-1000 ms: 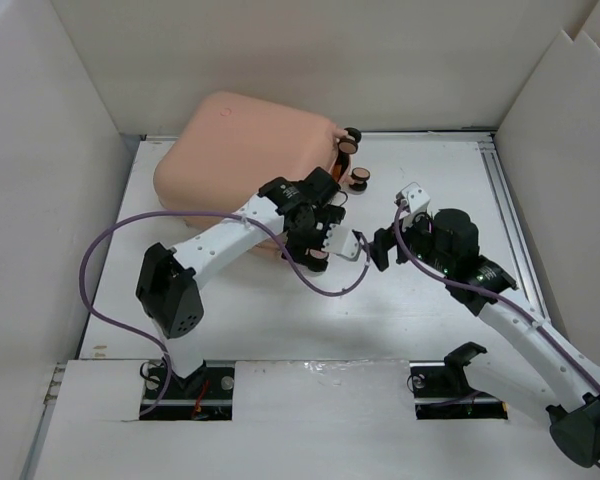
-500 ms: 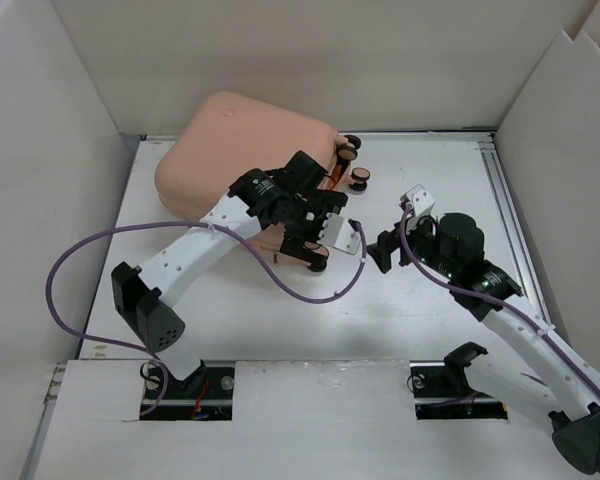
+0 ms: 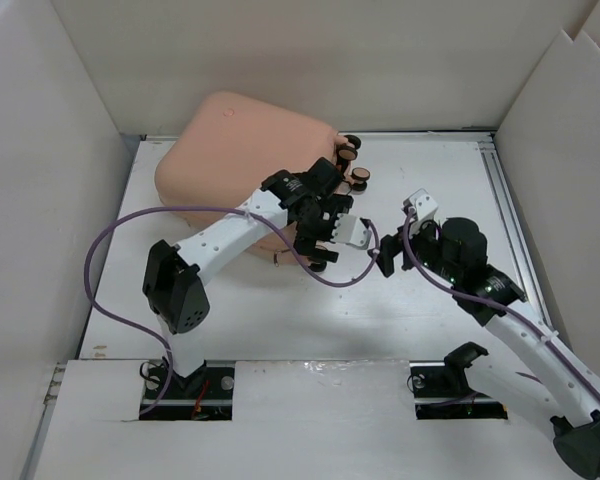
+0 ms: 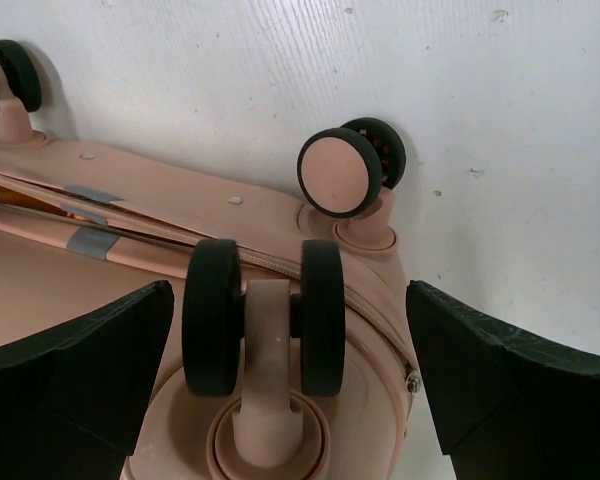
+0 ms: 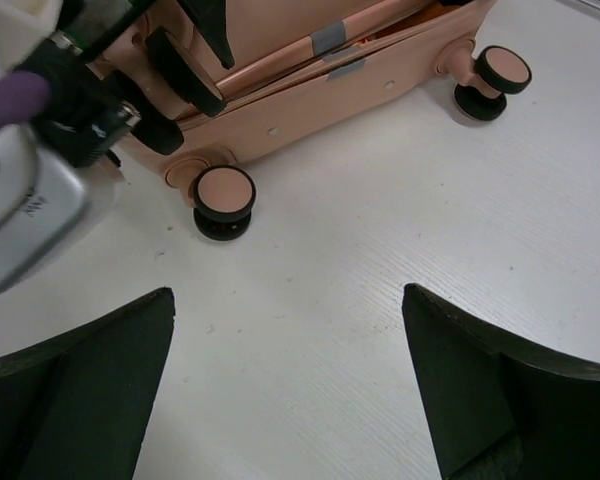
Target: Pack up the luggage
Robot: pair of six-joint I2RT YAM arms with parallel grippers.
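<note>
Where the luggage point(image 3: 245, 150) lies: upper left of the top view, on the table point(image 3: 420, 170), halves together.
Long axis: roughly left to right, wheeled end at the right.
Left gripper point(image 4: 290, 300): at the wheeled end, jaws spread either side of a twin wheel point(image 4: 320, 310), not touching it.
Right gripper point(image 5: 287, 300): spread, empty, over table to the right of the luggage.
Nearer arm: left; luggage lies straight ahead of its fingers.
Writing: a few characters on the grey housing point(image 5: 20, 215), unreadable; no brand seen.
</note>
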